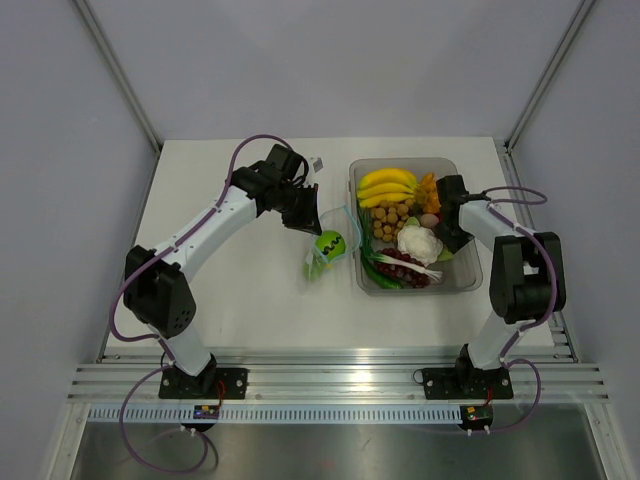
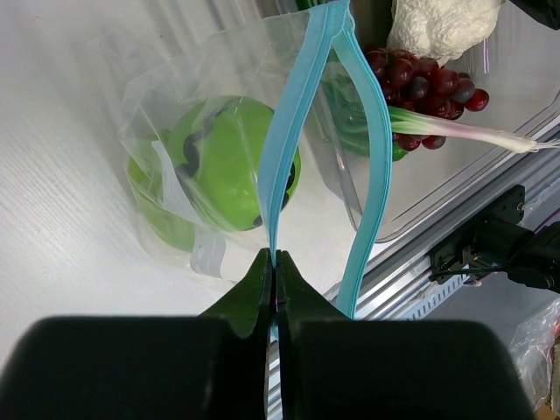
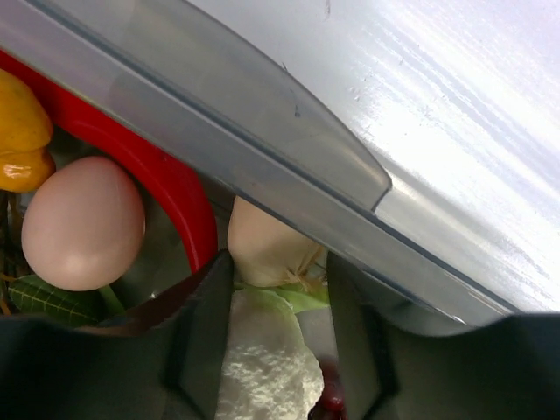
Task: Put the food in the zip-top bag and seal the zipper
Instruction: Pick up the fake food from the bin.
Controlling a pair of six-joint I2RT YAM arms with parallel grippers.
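Now, table (image 1: pixel 250 300): white, with the tub (image 1: pixel 465 287) on its right half
tub: clear box full of toy food, like bananas (image 1: pixel 386 184) and grapes (image 2: pixel 420 83)
right gripper (image 3: pixel 278 289): down in the tub, fingers apart, holding nothing
left gripper (image 2: pixel 274 267): just left of the tub, pinched tight on the zipper (image 2: pixel 302 96)
zip-top bag (image 2: pixel 166 79): held up right beside the tub, mouth open
green ball (image 2: pixel 232 162): inside the bag
zipper: blue strip, its two sides apart
pink piece (image 3: pixel 83 223): in the tub, near the right gripper
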